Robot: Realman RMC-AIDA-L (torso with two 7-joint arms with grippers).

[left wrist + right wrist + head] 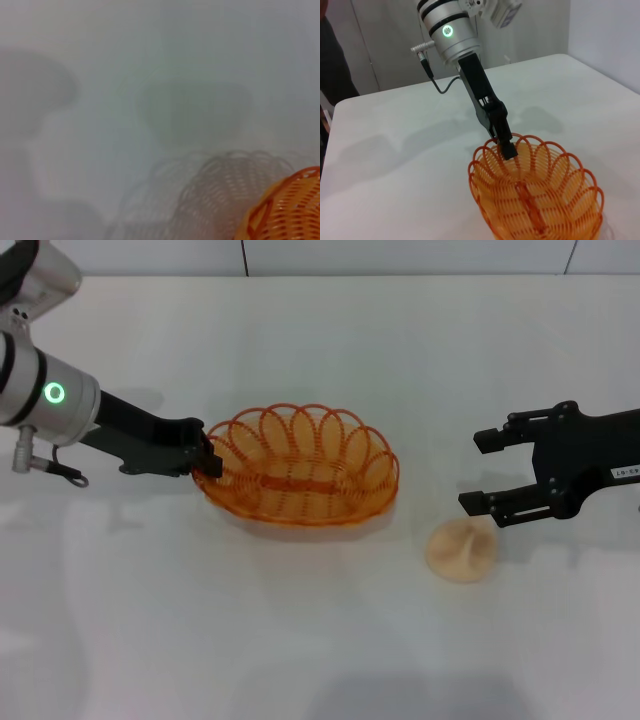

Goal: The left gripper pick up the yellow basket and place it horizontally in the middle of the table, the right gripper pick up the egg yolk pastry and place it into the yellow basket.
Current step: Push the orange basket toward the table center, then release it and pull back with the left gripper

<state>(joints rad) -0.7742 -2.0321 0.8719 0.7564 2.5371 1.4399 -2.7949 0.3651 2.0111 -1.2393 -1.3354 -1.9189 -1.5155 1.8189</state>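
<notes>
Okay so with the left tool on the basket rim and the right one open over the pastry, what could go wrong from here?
The left tool pinches only the end loops of the yellow basket; letting go carelessly could drag or tip it. The open right tool hovers beside the egg yolk pastry, which looks soft and could get squashed or nudged away.

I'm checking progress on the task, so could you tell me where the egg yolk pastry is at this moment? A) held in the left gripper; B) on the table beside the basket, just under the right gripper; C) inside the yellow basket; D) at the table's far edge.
B: the egg yolk pastry lies on the table, apart from the yellow basket, just below the open right gripper.
</notes>
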